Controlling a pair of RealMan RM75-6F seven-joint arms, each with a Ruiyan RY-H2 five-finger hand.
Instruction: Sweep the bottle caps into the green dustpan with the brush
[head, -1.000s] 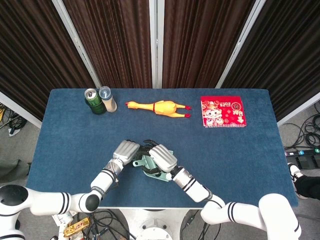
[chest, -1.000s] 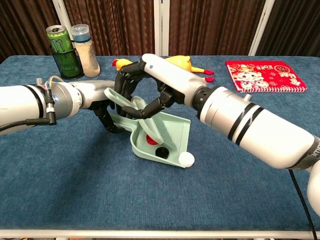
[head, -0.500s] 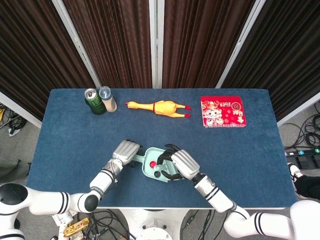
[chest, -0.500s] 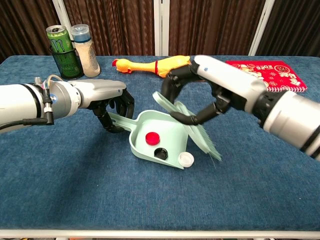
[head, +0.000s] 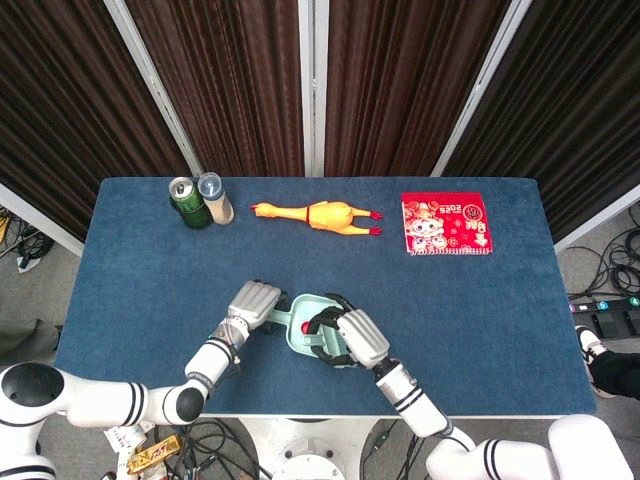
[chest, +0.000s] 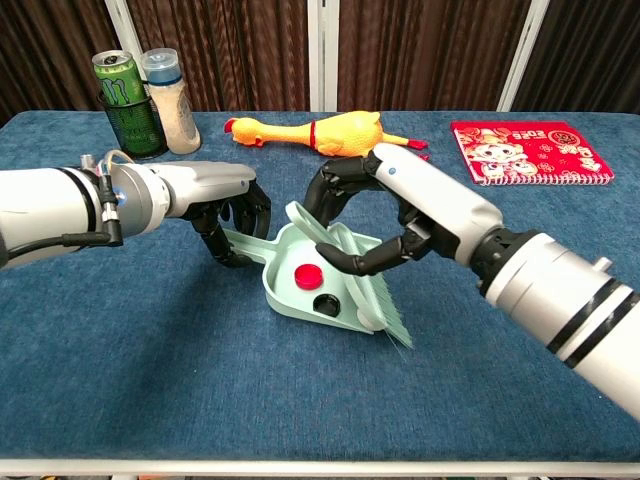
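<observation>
Chest view, brush (chest: 352, 272) at dustpan (chest: 281, 285) lip

White arms, black bands, silver-backed hands (chest: 420, 215), seemingly black fingers (chest: 350, 262)

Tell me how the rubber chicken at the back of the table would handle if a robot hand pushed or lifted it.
The rubber chicken looks like a soft squeaky toy, so it would probably flex and sag at its thin neck and legs when lifted. It seems light for its size. Lying on its side on the blue cloth, it would likely slide or pivot rather than roll.
</observation>
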